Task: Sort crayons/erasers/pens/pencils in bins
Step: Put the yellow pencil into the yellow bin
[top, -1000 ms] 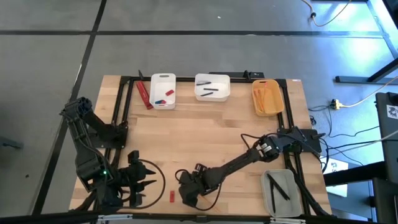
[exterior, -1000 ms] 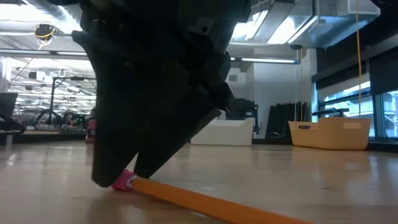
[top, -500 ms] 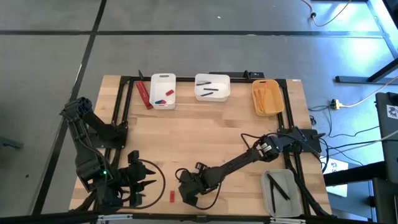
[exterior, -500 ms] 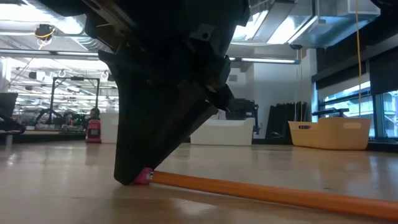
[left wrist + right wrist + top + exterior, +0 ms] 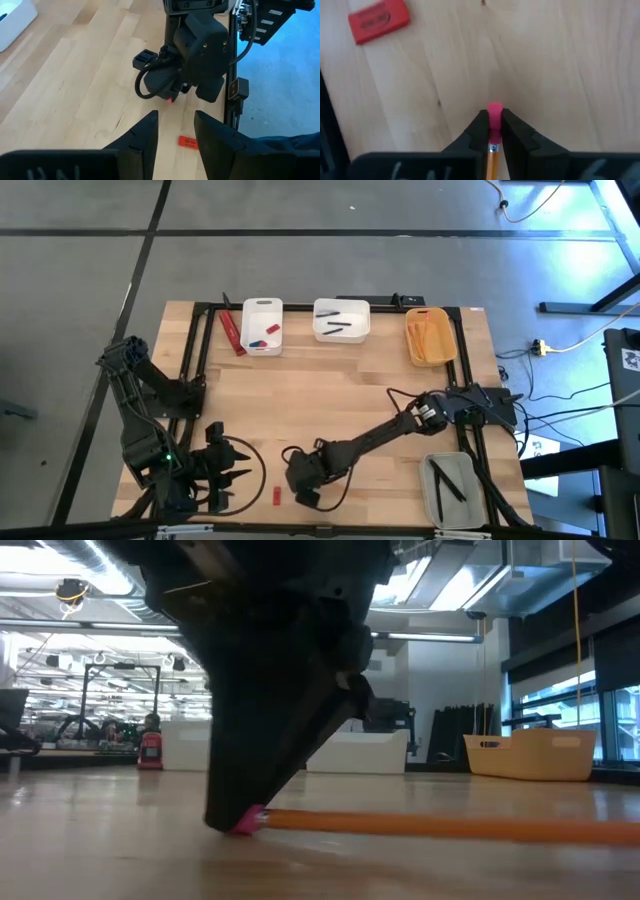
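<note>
Right gripper [image 5: 495,131] pinching a pencil [image 5: 493,152] at its pink end, low over the table's [image 5: 330,395] near edge.

Pencil lying almost level just above the wood in the low view, fingers [image 5: 517,135] pressed on either side of its pink eraser; small red eraser [image 5: 275,496] on the boards just beside. Left gripper [image 5: 176,131] near the front left corner, spread apart, holding nothing. Far side: narrow white bin [image 5: 262,326], wider white bin [image 5: 342,321] with pens [image 5: 340,328], yellow-orange bin [image 5: 431,337]; grey bin [image 5: 454,490] at near right.
</note>
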